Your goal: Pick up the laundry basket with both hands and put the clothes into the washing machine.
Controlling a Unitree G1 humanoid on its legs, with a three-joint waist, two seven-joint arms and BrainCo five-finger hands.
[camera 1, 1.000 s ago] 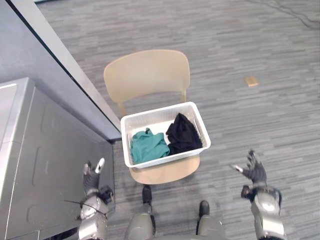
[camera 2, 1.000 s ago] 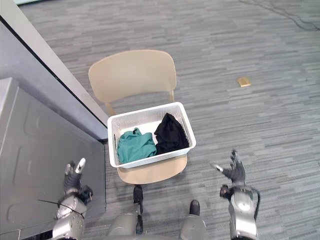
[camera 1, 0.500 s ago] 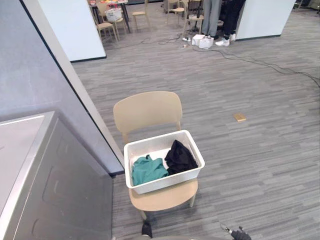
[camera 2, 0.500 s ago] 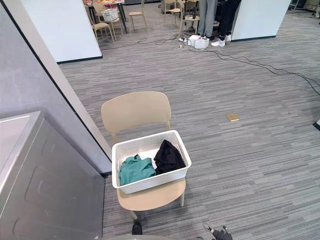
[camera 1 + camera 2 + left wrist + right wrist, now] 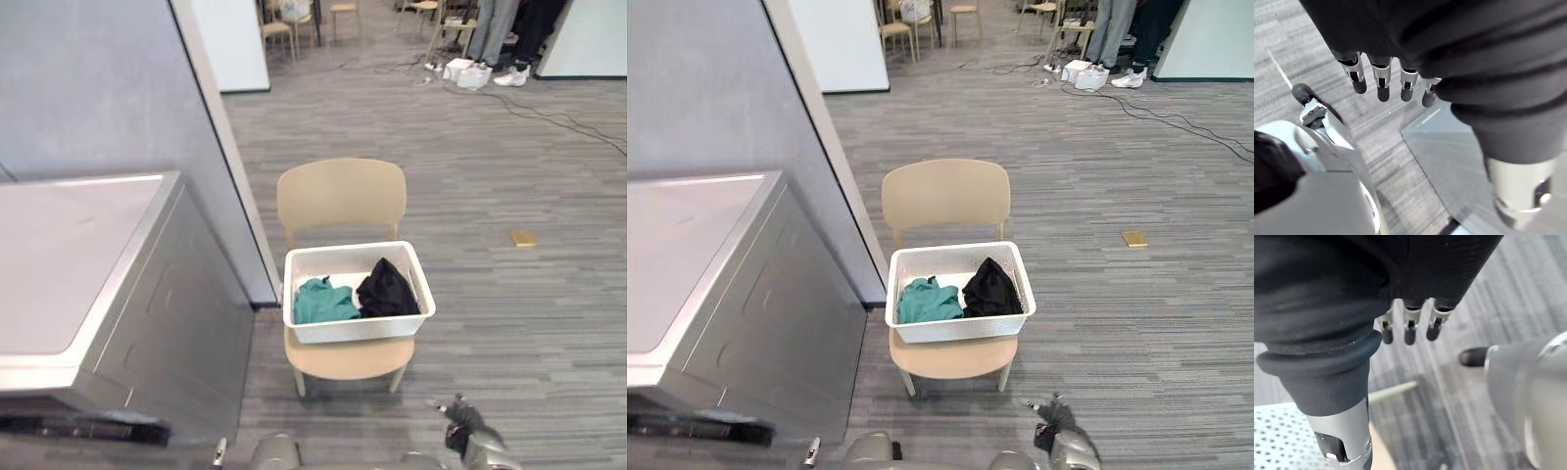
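on chair: laundry basket holding teal garment, black garment

View raised; left hand, right hand now at lower edge

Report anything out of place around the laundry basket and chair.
Little stands out. The white laundry basket sits on the chair, teal garment and black garment inside. One small tan object lies loose on the floor to its right.

Bright, even indoor light, soft shadow under the chair, faint sheen on washing machine top
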